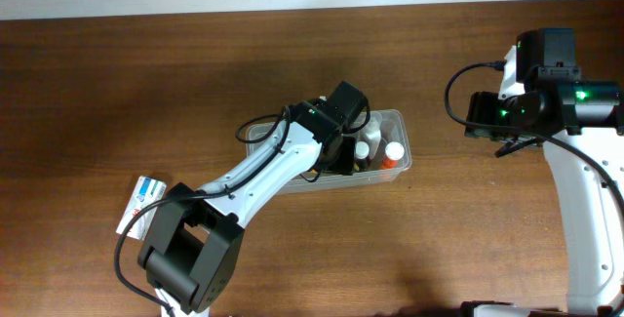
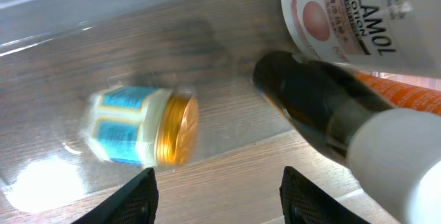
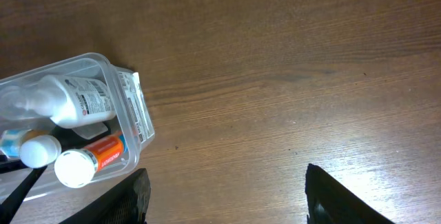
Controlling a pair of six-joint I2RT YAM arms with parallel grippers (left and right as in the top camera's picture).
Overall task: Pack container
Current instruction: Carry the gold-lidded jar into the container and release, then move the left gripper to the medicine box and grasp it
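Container point(image 1: 404, 151) centre of table point(image 1: 97, 83), bottles inside. Left fingers point(image 2: 138, 200) apart above it, empty; small gold-lidded jar point(image 2: 141, 124) lying below. Lift straight up, dodge dark bottle point(image 2: 310, 107). Right fingers point(image 3: 131, 200) wide, empty, off to side.

The white bottle point(image 2: 342, 18) bears a label reading "ALAMOL"; other labels are unreadable.

Warm, even light is seen throughout; glare is thrown on the worktop point(image 3: 386, 176) and the container point(image 2: 41, 182), and the gold-capped jar point(image 2: 138, 126) is blurred
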